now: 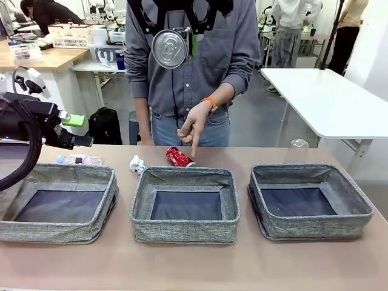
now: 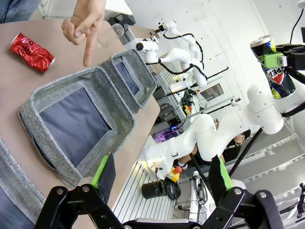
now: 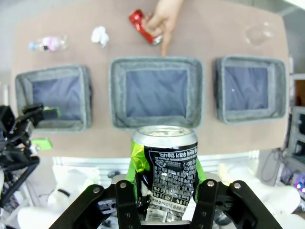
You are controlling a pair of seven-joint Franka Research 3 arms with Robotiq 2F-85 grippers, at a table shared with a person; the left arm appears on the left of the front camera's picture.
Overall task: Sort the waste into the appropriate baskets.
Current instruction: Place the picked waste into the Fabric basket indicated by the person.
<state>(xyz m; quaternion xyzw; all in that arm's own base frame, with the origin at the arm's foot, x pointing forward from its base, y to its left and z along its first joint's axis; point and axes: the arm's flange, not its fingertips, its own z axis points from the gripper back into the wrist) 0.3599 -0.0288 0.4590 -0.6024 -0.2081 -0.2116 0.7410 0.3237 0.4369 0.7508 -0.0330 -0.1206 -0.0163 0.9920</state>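
My right gripper [image 3: 164, 191] is shut on a crushed dark blue-black can [image 3: 164, 162], held high above the table; the can's end [image 1: 170, 50] shows at the top of the front view. Three grey baskets sit in a row: left [image 1: 60, 171], middle [image 1: 185, 176], right [image 1: 306, 170]. A person's hand [image 1: 195, 124] points down at the middle basket's far rim, beside a crushed red can [image 1: 180, 157]. Crumpled white paper [image 1: 137, 163], a clear bottle [image 1: 79, 160] and a clear cup [image 1: 297, 148] lie behind the baskets. My left gripper [image 1: 82, 130] hangs open and empty over the left basket's far edge.
In the left wrist view the green-padded fingers [image 2: 101, 168] spread wide, with the middle basket [image 2: 62, 81], the red can [image 2: 31, 51] and the pointing hand [image 2: 86, 24] beyond. A white table [image 1: 327, 97] stands at the back right.
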